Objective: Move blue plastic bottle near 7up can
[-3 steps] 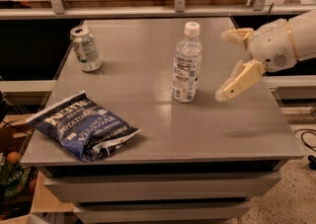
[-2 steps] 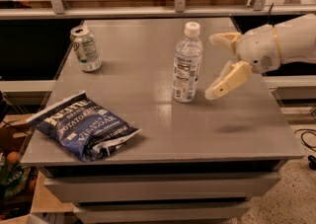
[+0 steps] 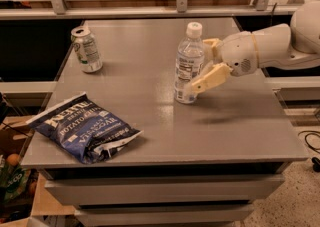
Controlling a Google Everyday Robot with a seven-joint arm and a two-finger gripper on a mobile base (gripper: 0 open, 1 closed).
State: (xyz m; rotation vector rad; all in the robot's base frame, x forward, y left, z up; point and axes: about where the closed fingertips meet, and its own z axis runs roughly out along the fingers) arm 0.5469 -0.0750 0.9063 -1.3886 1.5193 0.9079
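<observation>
Moving in from the right side of the frame, the white robot arm's two-finger gripper point(image 3: 200, 66) has come much closer to the tall clear plastic water bottle with the white cap and blue-and-white label point(image 3: 188, 66). A second ago it was off to the right with a gap between it and the bottle. Now its two tan fingers point(image 3: 212, 77) are spread wide apart, not squeezing anything. One finger reaches in front of the low part of the bottle. The other sits up by the bottle's shoulder, on the far side. I cannot tell if either finger touches the bottle yet.

The bottle has not moved. It stands straight up just right of the middle of the frame, on the flat grey table point(image 3: 150, 101). The short silver-and-green soda can point(image 3: 86, 49) has not moved either. It stands in the upper left of the frame, well apart from the bottle.

I think this means the robot is getting ready to grab the bottle. The grab is not done yet, and the trip over to the can has not started.

Counting things: one bottle, one can, one dark blue crinkly chip bag point(image 3: 82, 128) lying flat in the lower left of the frame, one table, and one gripper with two fingers.
</observation>
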